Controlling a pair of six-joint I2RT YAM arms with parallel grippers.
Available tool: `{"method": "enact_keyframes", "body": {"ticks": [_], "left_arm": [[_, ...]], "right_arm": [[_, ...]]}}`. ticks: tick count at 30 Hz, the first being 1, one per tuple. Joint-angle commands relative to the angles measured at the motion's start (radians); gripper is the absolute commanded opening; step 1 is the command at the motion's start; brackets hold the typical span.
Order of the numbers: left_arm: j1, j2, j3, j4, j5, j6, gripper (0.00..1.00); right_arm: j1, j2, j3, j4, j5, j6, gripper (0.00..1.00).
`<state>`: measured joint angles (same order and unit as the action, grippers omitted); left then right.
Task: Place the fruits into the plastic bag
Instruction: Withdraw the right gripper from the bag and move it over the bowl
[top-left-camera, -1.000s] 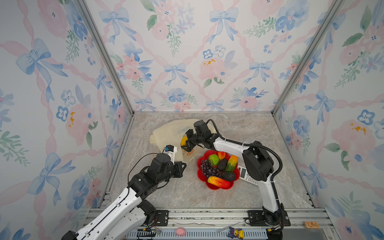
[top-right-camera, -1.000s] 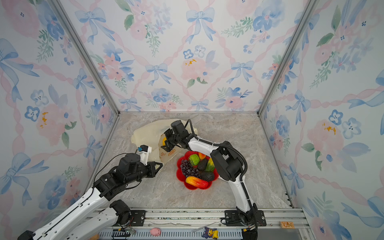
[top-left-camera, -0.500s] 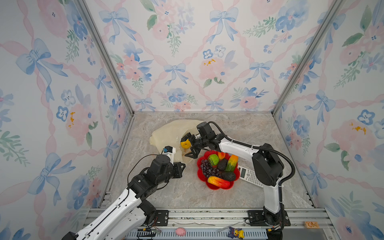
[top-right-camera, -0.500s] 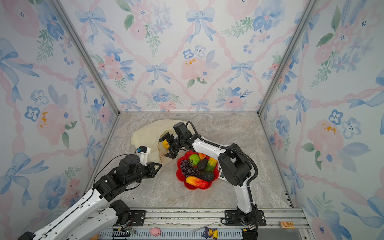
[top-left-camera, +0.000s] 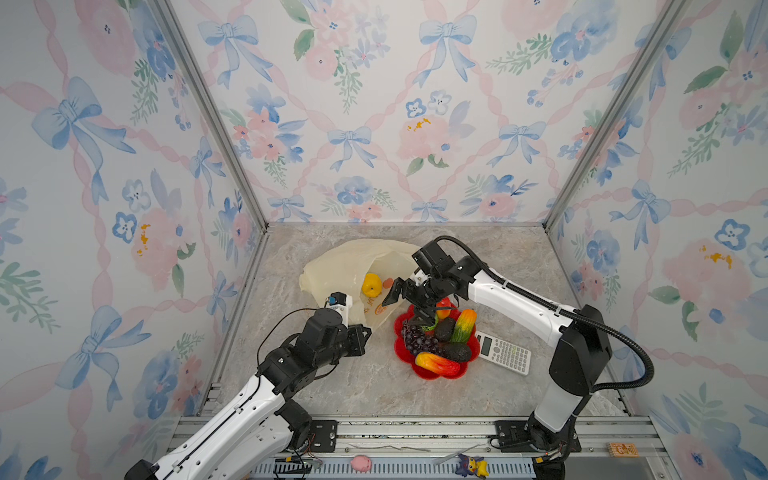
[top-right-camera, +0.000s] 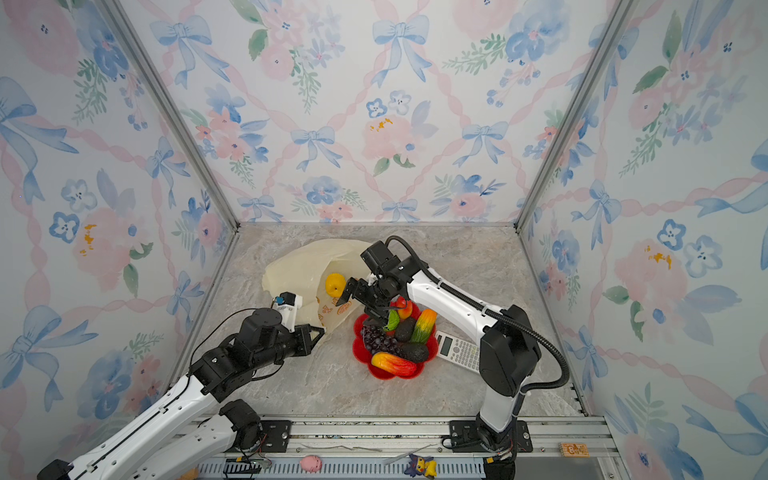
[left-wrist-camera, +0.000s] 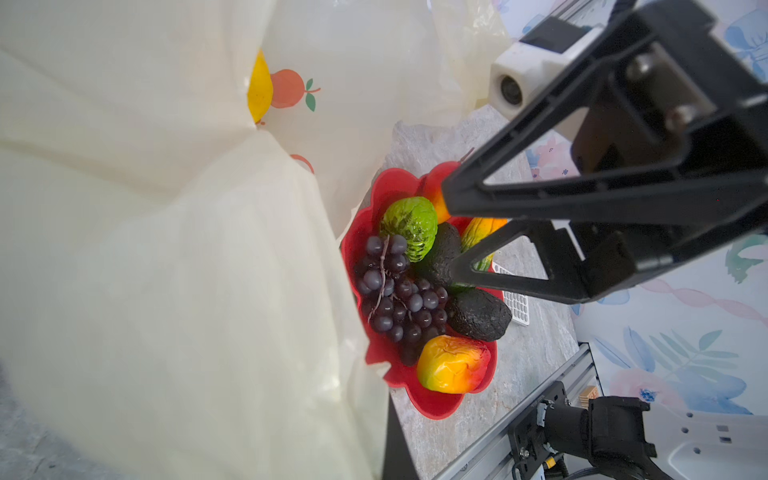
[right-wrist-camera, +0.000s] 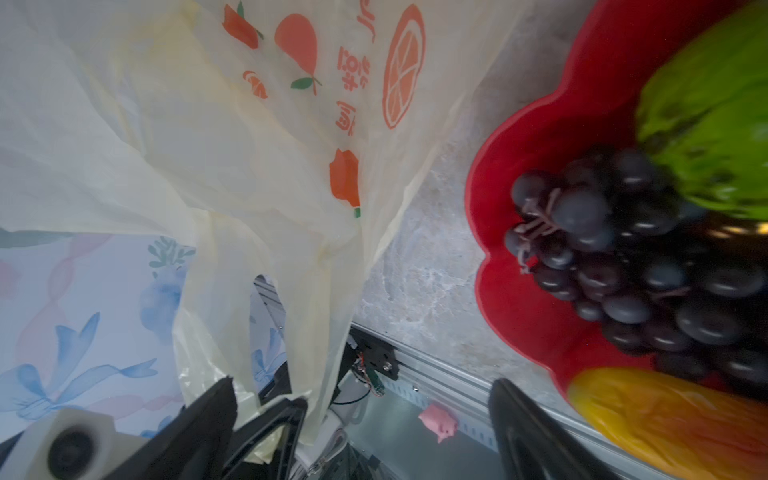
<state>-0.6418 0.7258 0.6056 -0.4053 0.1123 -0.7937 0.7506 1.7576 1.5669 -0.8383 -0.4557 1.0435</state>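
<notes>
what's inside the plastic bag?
One yellow lumpy fruit sits just inside the mouth of the plastic bag. Deeper in, the folded film covers the interior; anything else there cannot be seen.

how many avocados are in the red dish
2. The rear avocado lies mid-dish beside the green-orange mango. The front avocado sits by the red-yellow mango, near the front rim of the red dish. Another could be hidden under the pile.

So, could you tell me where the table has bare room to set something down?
Bare marble top: between the red dish and the front rail, and the far corner behind the right arm. The middle is crowded: plastic bag, red dish, left gripper and right gripper.
</notes>
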Motion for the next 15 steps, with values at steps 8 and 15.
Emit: {"method": "enact_keyframes", "body": {"ticks": [8,15], "left_arm": [[-0.006,0.002,0.006,0.01,0.008,0.027,0.0],[-0.006,-0.008,-0.009,0.01,0.006,0.009,0.0]], "right_arm": [[0.015,-0.076,0.127,-0.568,0.307,-0.503,0.96],[0.133,-0.076,0.094,-0.667,0.499,-0.749,0.96]]}}
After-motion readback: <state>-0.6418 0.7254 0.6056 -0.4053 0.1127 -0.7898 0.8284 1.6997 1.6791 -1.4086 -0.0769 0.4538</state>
